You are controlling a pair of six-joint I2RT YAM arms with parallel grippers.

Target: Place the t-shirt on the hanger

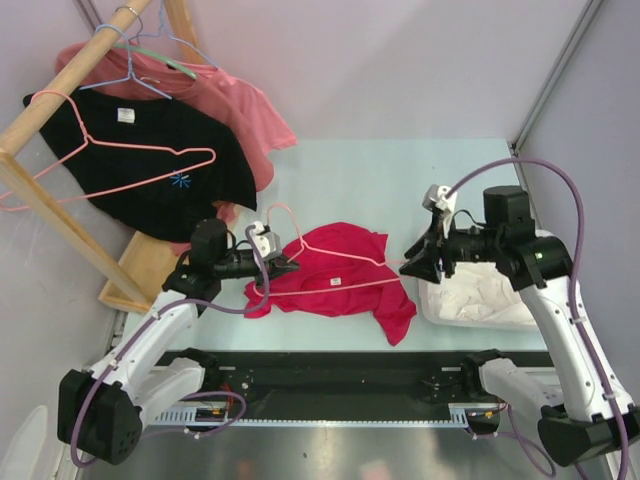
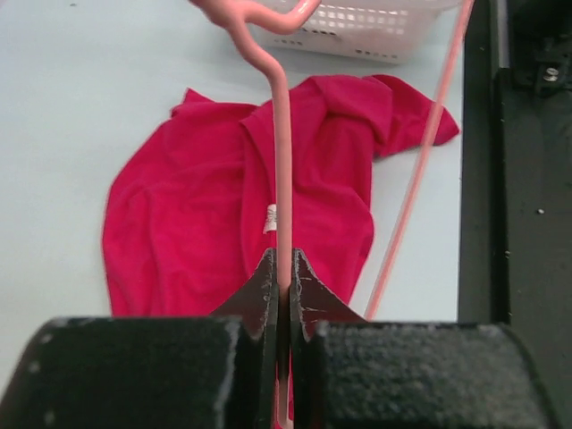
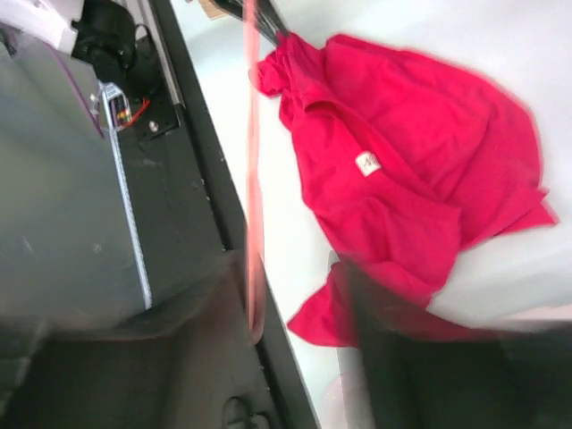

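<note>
While the left arm lies low and stretched forward, its tool (image 1: 285,265) is pinched tight on the hanger (image 1: 345,284). The left wrist view shows the pink wire (image 2: 282,161) rising straight out of the closed jaws (image 2: 283,268) toward its curved hook. The right arm rises from its base and folds over a white basket (image 1: 470,305), and its tool (image 1: 410,268) points back toward the left tool at the hanger's far end. Its jaws stand parted (image 3: 295,295) with the wire (image 3: 253,179) running between them, close to one finger. Blur hides whether wire and finger touch.

The t-shirt (image 1: 335,255) lies crumpled on the table (image 1: 400,180) between the two tools, under the hanger's long bar and not threaded onto it. Behind and left of the left tool, a wooden rack (image 1: 60,230) carries a black t-shirt (image 1: 160,160), a salmon t-shirt (image 1: 240,110), a second pink hanger (image 1: 130,145), a blue hanger (image 1: 135,80) and a green hanger (image 1: 160,55).

All three views show the shirt's white neck label (image 2: 271,217) (image 3: 367,163), just past the left tool's tips. The left wrist view also shows the basket (image 2: 357,27) beyond the shirt (image 2: 179,223). Only the top view shows the rack.
</note>
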